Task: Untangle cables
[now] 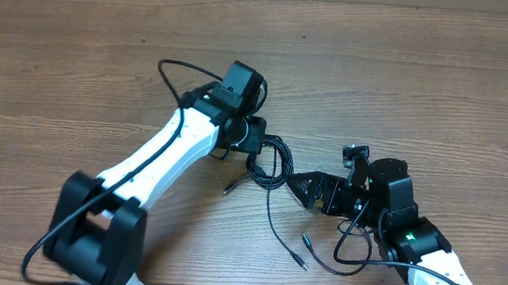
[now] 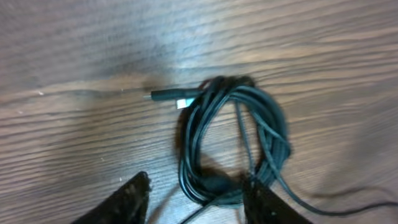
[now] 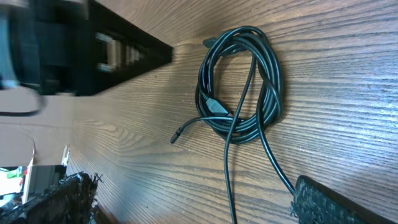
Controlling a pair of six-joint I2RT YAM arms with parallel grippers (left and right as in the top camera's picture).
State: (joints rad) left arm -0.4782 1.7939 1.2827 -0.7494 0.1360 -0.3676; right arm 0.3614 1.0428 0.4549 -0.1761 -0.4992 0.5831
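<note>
Overhead looks down; 2 wrist cameras share cables (image 2: 227, 84).

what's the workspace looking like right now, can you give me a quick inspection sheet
surface: wooden table, plain grain
job's things: cables coiled in one tangled bundle, a plug sticking out, strands trailing off
clutter: nothing seen
grippers: left hand open, above the bundle's near end; right hand wide open, empty, short of the bundle
cables: thick arm wire arcs off the left arm, apart from the bundle
surroundings: pale area with some green and white things beyond the table
</note>
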